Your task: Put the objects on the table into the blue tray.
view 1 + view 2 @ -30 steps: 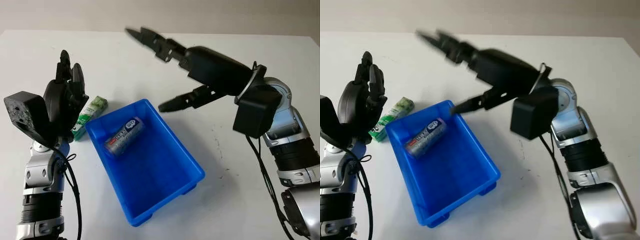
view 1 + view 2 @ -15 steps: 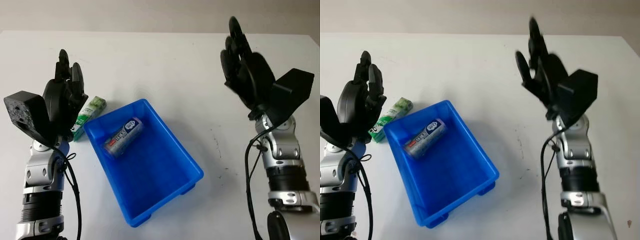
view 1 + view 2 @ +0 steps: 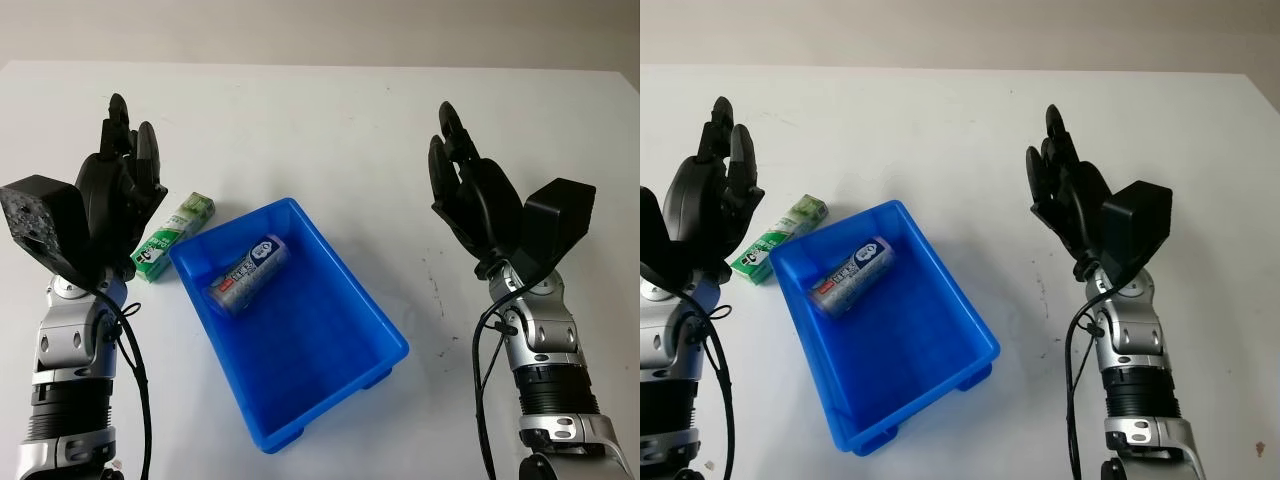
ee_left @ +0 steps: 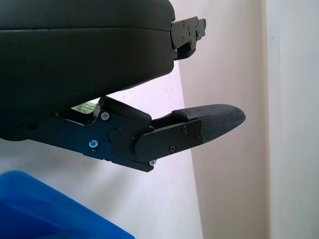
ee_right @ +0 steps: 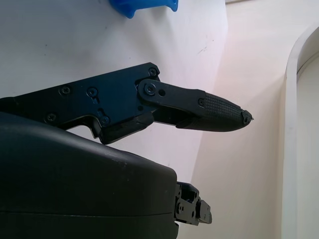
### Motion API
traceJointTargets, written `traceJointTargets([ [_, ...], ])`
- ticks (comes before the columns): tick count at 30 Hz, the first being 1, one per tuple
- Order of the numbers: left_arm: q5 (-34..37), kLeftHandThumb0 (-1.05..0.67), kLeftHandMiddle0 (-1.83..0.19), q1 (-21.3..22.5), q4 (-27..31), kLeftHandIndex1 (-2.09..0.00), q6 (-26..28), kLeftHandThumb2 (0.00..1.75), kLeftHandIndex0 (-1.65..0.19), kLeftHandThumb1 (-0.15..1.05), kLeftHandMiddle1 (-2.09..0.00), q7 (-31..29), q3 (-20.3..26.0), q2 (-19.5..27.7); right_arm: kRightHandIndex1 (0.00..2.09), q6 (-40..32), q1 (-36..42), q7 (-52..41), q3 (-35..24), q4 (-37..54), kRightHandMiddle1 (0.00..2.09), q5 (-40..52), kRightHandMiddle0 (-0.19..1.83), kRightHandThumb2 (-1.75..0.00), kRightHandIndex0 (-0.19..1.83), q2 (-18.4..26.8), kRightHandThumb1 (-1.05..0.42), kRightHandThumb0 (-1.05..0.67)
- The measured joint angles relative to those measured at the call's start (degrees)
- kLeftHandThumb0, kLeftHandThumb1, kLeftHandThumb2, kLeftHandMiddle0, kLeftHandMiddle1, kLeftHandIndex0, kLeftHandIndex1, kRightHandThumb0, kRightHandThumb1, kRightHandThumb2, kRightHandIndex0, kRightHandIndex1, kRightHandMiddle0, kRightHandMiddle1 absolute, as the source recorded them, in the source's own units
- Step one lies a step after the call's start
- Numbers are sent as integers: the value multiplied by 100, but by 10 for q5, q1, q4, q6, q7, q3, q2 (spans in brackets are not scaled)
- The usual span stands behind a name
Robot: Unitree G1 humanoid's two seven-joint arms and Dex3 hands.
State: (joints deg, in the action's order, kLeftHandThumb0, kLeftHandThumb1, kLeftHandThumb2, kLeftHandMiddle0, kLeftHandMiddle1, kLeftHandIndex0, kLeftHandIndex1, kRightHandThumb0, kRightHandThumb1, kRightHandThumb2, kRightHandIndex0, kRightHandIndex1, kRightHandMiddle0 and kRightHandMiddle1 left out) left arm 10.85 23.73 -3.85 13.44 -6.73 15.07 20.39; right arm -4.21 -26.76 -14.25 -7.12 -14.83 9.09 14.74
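The blue tray (image 3: 352,368) sits on the white table, tilted diagonally, with a small silver can (image 3: 249,272) lying on its side in its far left corner. A green and white pack (image 3: 173,235) lies on the table just left of the tray. My left hand (image 3: 120,190) is open and raised at the left, beside and above the green pack. At the right my right hand (image 3: 463,195) is open, raised well clear of the tray, holding nothing.
The white table (image 3: 330,130) runs to a pale wall at the back. Faint dark marks (image 3: 437,290) dot the surface between the tray and my right arm.
My right hand has drawn back from over the tray's far end to the right side and come upright. The left hand shifted slightly left. The can stayed in the tray.
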Motion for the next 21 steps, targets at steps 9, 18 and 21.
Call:
traceJointTargets([
  [9, -142, -63, 0, 65, 29, -10, 143, 32, 0, 105, -8, -6, -57, 126, 0, -5, 2, 10, 1, 8, 0, -4, -19, -58, -19, -5, -105, -68],
  [18, -258, -71, -19, 174, -88, -8, 165, 19, 1, 105, -18, -131, -162, 244, 0, -6, 2, 2, 2, 9, 0, -3, -19, -61, -19, -10, -105, -65],
  [21, -304, -77, -15, 213, -112, -5, 207, 20, 5, 105, -19, -168, -208, 257, 0, -6, 2, 0, 1, 8, 0, -2, -19, -61, -19, -11, -105, -65],
])
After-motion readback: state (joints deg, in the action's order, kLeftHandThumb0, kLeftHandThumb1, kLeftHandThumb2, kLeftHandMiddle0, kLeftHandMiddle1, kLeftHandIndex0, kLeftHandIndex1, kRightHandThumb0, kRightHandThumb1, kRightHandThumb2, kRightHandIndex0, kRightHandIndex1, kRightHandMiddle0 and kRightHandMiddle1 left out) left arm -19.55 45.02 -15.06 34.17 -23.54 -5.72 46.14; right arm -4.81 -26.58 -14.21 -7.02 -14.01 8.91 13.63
